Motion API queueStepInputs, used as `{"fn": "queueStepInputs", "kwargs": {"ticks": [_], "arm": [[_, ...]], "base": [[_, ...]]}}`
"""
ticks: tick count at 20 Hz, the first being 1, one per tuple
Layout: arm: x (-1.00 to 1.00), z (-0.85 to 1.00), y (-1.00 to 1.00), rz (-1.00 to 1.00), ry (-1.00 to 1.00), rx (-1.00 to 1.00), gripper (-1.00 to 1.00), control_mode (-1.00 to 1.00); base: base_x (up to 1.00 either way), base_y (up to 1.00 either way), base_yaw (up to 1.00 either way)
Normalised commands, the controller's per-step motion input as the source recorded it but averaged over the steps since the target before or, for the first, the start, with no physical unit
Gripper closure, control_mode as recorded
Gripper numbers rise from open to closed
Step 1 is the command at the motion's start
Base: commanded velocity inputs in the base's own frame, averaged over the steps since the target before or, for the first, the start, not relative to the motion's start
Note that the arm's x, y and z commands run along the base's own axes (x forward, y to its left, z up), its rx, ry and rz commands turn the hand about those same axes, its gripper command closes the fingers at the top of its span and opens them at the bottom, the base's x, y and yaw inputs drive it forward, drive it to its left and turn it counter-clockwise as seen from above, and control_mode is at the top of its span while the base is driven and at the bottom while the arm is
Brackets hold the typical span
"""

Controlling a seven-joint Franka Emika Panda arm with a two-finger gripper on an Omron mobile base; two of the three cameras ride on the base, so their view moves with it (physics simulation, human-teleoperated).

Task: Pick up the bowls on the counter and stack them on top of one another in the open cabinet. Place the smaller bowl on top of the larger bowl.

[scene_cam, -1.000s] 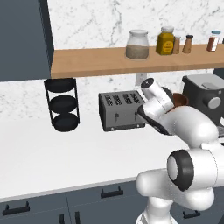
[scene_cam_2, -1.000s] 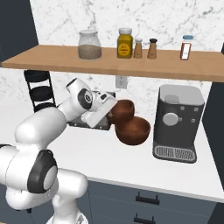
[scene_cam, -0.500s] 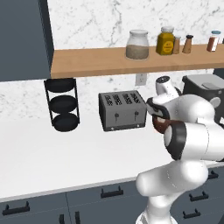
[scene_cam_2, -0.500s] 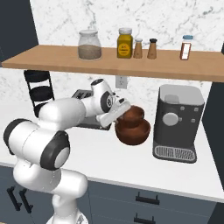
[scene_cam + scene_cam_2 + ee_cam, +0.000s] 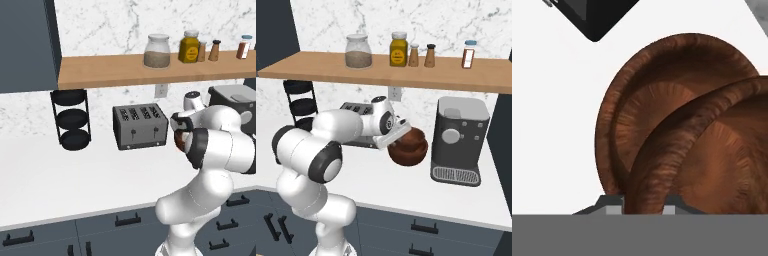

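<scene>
A: Where are the bowls seen, going from left to right across the right base view?

B: At the left the rack (image 5: 301, 107) is seen under the shelf (image 5: 406, 77), then the toaster (image 5: 358, 125) mostly hidden behind the arm. At the centre the hand (image 5: 397, 136) is found, and just to its right the two bowls are seen, touching or overlapping each other. The nearer one (image 5: 407, 153) lies in front, the other (image 5: 417, 136) behind it, and the coffee machine (image 5: 460, 141) stands at the far right.

A: Which bowl is the larger one?

B: It cannot be told with certainty. In the hand view one rim (image 5: 662, 165) rises between the finger tips at the bottom centre, and the second bowl (image 5: 662, 95) lies beyond it toward the upper centre.

A: Is the hand closed on something?

B: The fingers are set on both sides of that near rim; whether the rim is already pinched cannot be told.

A: What does the next move depend on?

B: The cabinet (image 5: 25, 45) is seen at the upper left of the left base view, well apart from the bowls, so a long carry to the left is judged necessary.
</scene>
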Motion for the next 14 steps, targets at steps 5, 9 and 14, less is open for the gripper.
{"fn": "queueStepInputs", "kwargs": {"ticks": [5, 9, 14], "arm": [[0.08, -0.39, -0.06, 0.0, 0.0, 0.0, 1.0, -1.0], [0.07, -0.09, 0.0, 0.0, 0.0, 0.0, 1.0, -1.0], [0.17, -0.01, 0.0, 0.03, 0.0, 0.0, 1.0, -1.0]], "base": [[0.0, 0.0, 0.0], [0.0, 0.0, 0.0], [0.0, 0.0, 0.0]]}}
